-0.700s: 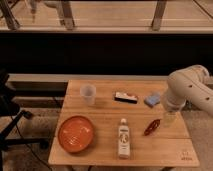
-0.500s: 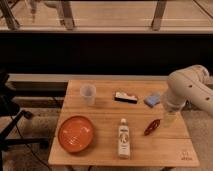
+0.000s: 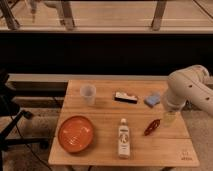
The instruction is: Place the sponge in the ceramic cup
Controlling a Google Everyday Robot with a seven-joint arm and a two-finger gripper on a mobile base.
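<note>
The light-blue sponge [image 3: 152,100] lies flat on the wooden table [image 3: 105,150], towards its back right. The ceramic cup [image 3: 88,94], a pale handleless tumbler, stands upright at the back left. My white arm reaches in from the right. Its gripper [image 3: 170,118] points down over the table's right edge, just right of the sponge and a little nearer the front, and does not touch it. The gripper is open and holds nothing.
A flat black-and-white box [image 3: 125,97] lies between cup and sponge. An orange bowl [image 3: 76,133] sits front left, a white bottle [image 3: 123,138] lies front centre, and a small red object [image 3: 152,126] lies just left of the gripper. A dark stand [image 3: 10,117] is left of the table.
</note>
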